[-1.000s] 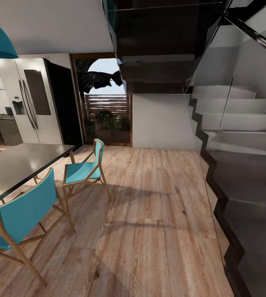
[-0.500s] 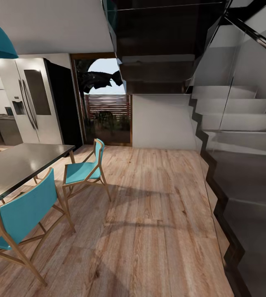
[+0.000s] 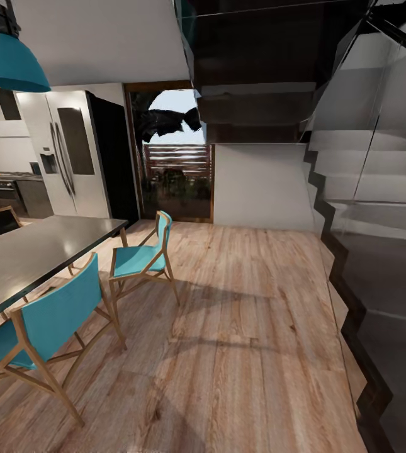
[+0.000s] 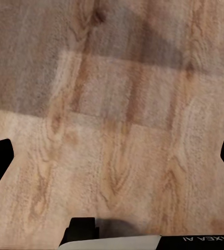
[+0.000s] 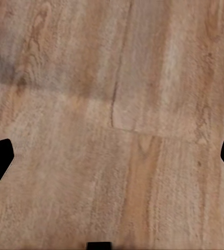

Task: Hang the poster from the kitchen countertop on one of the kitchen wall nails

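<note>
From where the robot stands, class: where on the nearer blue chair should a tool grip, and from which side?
Probably the top edge of the chair backrest, coming from above on the open floor side. That edge is thin and exposed, so a tool could span it, while the seat side faces the table and is crowded by it.

A home: dining table (image 3: 33, 251), teal chairs (image 3: 141, 259), fridge (image 3: 64, 154), staircase (image 3: 372, 207), wood floor (image 3: 240, 327).

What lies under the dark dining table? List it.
Under the dark rectangular dining table: wooden plank floor and the wooden legs of the teal chairs tucked beside it. The tabletop hides the space beneath its middle.
</note>
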You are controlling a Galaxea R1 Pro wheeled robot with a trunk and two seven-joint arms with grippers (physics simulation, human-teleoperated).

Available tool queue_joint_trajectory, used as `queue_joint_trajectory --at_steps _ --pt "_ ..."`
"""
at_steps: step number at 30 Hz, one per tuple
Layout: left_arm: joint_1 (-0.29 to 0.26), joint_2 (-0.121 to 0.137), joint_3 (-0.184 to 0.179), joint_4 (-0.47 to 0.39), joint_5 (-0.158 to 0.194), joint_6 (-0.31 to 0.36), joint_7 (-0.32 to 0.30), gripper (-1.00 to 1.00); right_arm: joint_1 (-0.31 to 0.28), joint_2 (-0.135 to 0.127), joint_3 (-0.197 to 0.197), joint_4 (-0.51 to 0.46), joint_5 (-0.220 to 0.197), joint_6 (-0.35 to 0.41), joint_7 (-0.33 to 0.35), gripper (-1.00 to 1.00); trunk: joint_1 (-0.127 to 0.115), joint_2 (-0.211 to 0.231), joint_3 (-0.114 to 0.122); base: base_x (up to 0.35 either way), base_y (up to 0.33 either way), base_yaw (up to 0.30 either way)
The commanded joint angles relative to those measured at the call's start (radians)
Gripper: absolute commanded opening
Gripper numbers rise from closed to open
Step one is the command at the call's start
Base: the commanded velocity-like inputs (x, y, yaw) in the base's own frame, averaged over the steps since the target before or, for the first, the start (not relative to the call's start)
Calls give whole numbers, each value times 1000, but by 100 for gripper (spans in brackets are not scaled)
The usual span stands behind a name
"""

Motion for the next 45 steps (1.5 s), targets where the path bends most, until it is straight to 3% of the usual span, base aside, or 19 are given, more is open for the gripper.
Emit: queue_joint_trajectory --at_steps 1,26,45 --pt "0 0 1 -1 -1 -2 0 100 0 0 0 1 0 -3 0 100 0 0 -1 -8 26 288" --pt "0 20 3 16 3 -2 2 100 0 0 2 1 6 -4 0 100 0 0 -1 -102 131 226" --pt "0 26 27 15 3 -2 3 100 0 0 3 7 8 -4 0 100 0 0 -1 -1 273 235"
